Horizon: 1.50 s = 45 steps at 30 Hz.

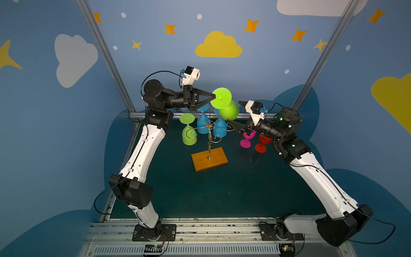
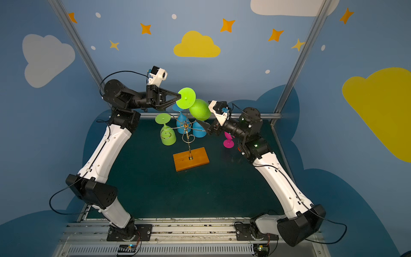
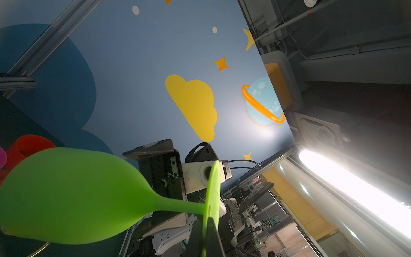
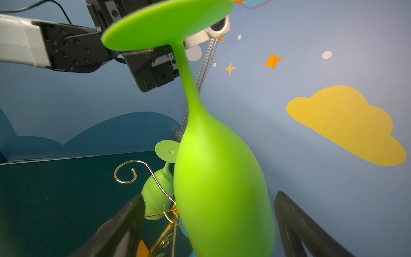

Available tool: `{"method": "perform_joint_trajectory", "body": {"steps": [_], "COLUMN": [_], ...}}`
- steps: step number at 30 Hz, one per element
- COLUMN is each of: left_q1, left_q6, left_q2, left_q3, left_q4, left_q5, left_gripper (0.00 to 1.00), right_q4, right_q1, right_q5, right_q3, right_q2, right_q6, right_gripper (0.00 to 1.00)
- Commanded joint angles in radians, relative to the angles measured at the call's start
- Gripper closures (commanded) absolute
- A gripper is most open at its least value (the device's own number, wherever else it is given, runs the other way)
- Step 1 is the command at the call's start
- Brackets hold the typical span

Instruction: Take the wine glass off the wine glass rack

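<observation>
Your left hand (image 2: 179, 97) pinches the green wine glass (image 2: 199, 110) by its foot; your right hand (image 2: 205, 127) sits at its five o'clock.

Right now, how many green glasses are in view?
2. One green glass is pinched by its foot in the left gripper; the second glass hangs on the rack's left side. None seems hidden.

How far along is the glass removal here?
Apparently done: pink glass and red glass stand on the table. In hand: left gripper pinches a green glass by its foot, clear of the rack; right gripper flanks its bowl, jaws open. Left: a second green glass and two blue glasses hang on the rack.
</observation>
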Motion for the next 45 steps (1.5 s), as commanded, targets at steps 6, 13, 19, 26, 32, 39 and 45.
{"method": "perform_joint_trajectory", "body": {"steps": [6,13,19,26,32,39,45], "left_q1": [-0.018,-0.027,-0.026,-0.027,-0.021,-0.02,-0.02], "left_q6": [-0.003,-0.025,-0.028,-0.001,0.017,0.098,0.424], "left_q2": [-0.017,-0.019,-0.023,-0.01,0.008,0.016,0.02], "left_q3": [0.008,0.004,0.004,0.007,0.006,-0.01,0.002], "left_q4": [0.024,0.05,0.059,0.041,0.028,-0.014,-0.183], "left_q5": [0.01,0.008,0.005,-0.005,-0.024,-0.056,-0.133], "left_gripper": [0.97,0.97,0.97,0.97,0.59,0.48,0.45], "right_q4": [0.028,0.015,0.01,-0.006,-0.049,-0.165,-0.42], "right_q1": [0.031,0.048,0.054,0.061,0.062,0.062,0.063], "right_q5": [0.04,0.053,0.073,0.079,0.104,0.193,0.294], "right_q3": [0.082,0.096,0.085,0.049,0.033,-0.001,0.085], "right_q2": [0.074,0.102,0.088,0.05,0.007,-0.087,-0.122], "right_q6": [-0.051,-0.049,-0.035,-0.016,0.006,0.077,0.143], "right_gripper": [0.1,0.11,0.17,0.39,0.51,0.6,0.64]}}
